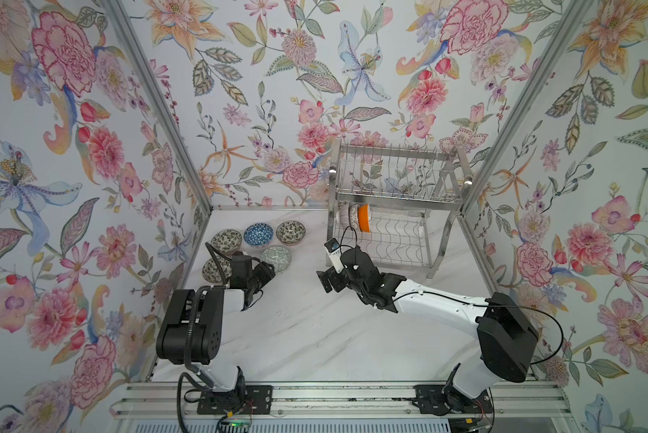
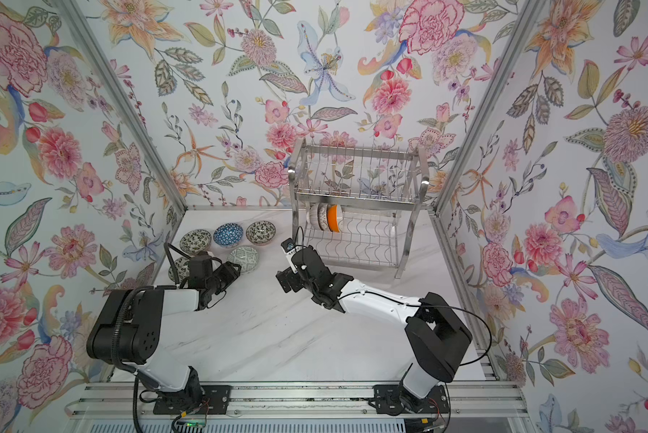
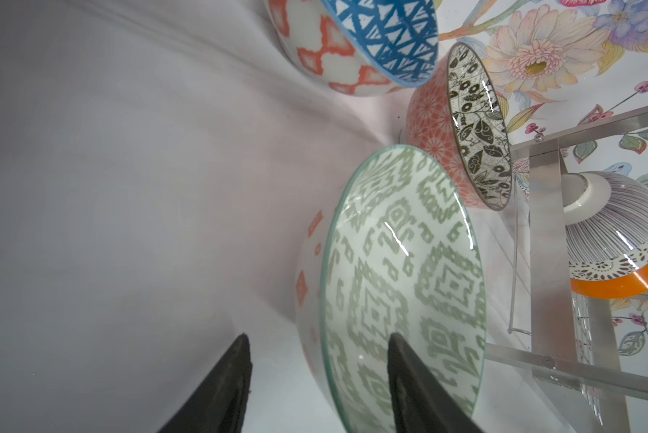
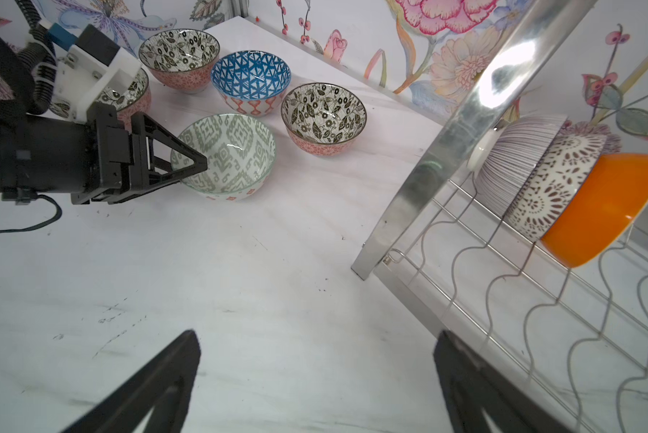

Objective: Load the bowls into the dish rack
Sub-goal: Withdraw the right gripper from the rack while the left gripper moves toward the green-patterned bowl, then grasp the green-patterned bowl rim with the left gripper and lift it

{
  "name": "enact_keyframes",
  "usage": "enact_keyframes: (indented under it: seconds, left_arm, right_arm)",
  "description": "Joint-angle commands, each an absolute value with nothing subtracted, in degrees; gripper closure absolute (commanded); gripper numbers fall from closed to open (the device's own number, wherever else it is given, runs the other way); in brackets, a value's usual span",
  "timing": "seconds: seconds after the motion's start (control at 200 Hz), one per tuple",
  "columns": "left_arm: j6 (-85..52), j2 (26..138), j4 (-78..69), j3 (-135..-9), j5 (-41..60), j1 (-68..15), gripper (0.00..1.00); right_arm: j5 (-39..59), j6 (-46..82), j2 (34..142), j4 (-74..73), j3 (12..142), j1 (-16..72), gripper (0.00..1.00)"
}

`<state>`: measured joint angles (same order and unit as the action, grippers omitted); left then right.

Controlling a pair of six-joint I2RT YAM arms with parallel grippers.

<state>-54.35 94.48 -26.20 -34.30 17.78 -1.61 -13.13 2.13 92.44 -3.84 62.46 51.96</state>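
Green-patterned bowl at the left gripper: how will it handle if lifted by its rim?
The green bowl shows bright glints, so its glaze is probably slippery in the left gripper. Gripped at one side of the rim, it will likely hang tilted. It looks ceramic: stiff, and may chip against the dish rack.

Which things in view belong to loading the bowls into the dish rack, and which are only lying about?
Belonging to the job:
green bowl, blue bowl, black-and-white leaf bowls, not yet loaded; striped bowl, lace-patterned bowl, orange bowl, in the dish rack; left gripper astride the green bowl's rim; right gripper, empty.

Only surroundings:
marble-look tabletop, floral wallpaper, aluminium rail.
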Motion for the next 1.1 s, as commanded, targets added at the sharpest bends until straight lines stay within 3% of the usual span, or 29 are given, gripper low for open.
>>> enact_keyframes:
  seconds: [0.0,0.09,0.575,0.846,1.096]
  left_arm:
    - [-53.5,95.2,-28.4,-35.2,18.7,-1.1,0.52]
    - [-53.2,95.0,-28.6,-34.7,18.9,-1.1,0.64]
    - [-50.2,87.4,-26.9,-30.4,18.6,-1.3,1.0]
    - [-40.6,77.9,-11.2,-35.6,14.0,-7.5,1.0]
    - [-34.7,79.2,1.7,-44.7,9.9,-19.9,1.0]
  right_arm:
    - [-14.2,1.6,90.4,-3.9,61.4,51.5,0.01]
    - [-14.2,1.8,90.3,-4.1,61.1,51.5,0.01]
    - [-15.1,3.7,88.6,-3.9,58.7,51.4,0.01]
    - [-16.2,4.3,85.9,-0.5,58.1,49.7,0.01]
    - [-16.9,6.5,79.0,6.5,56.5,44.8,0.01]
